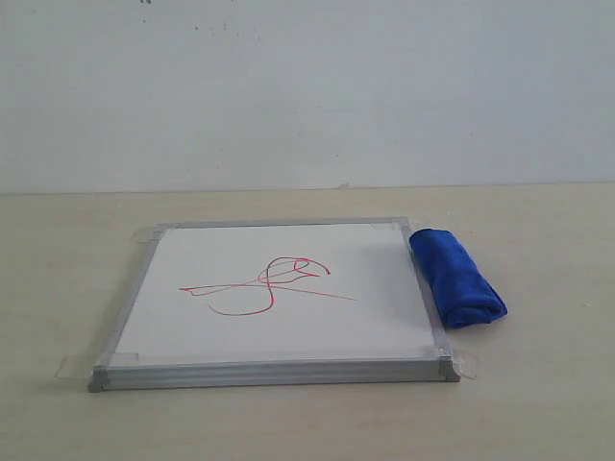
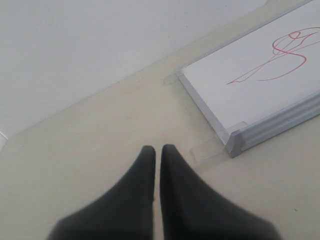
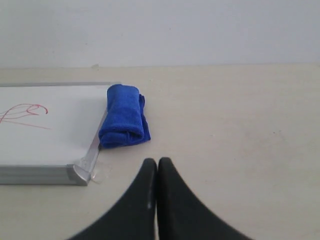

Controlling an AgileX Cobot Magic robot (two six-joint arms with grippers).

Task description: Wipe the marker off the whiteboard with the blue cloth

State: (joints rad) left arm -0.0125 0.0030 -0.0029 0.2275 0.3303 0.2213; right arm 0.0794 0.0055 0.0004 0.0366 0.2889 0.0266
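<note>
The whiteboard (image 1: 279, 336) lies flat on the table, silver-framed with tape tabs at its corners. A red-pink marker scribble (image 1: 264, 285) of loops and long strokes runs across its middle. The rolled blue cloth (image 1: 455, 276) rests on the table, touching the board's right frame. Neither gripper shows in the exterior view. My left gripper (image 2: 157, 149) is shut and empty, over bare table short of the board's corner (image 2: 235, 145). My right gripper (image 3: 157, 162) is shut and empty, a little short of the blue cloth (image 3: 124, 122) and the whiteboard (image 3: 50, 145).
The beige table (image 1: 538, 403) runs wide round the board. A plain white wall (image 1: 307, 86) stands behind the table's far edge. Clear tape tabs (image 1: 72, 367) stick out from the board's corners.
</note>
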